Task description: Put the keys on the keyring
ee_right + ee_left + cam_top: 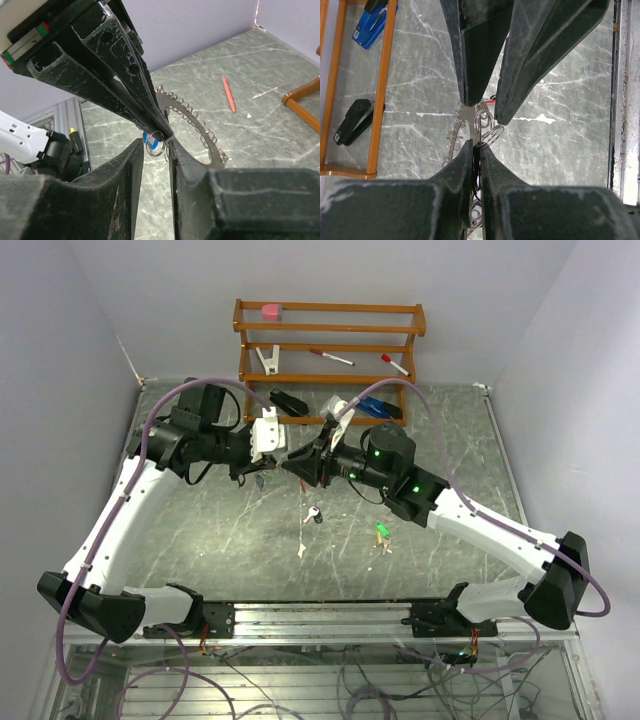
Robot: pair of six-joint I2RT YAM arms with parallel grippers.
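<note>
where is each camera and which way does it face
Top external: above and behind the robot, looking down on the table; left arm and right arm both show.
Left wrist: on the left arm, facing down past the left claw at the keyring.
Right wrist: on the right arm, facing low across the table past the right claw.
Both wrist views share the keyring and the opposite claw.

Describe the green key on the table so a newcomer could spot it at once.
From the wooden rack at the table's far edge, come towards the arm bases, past where the two arms meet. Just near of the right arm lies the green key. It alone has a green head; the loose key to its left is white and black.
</note>
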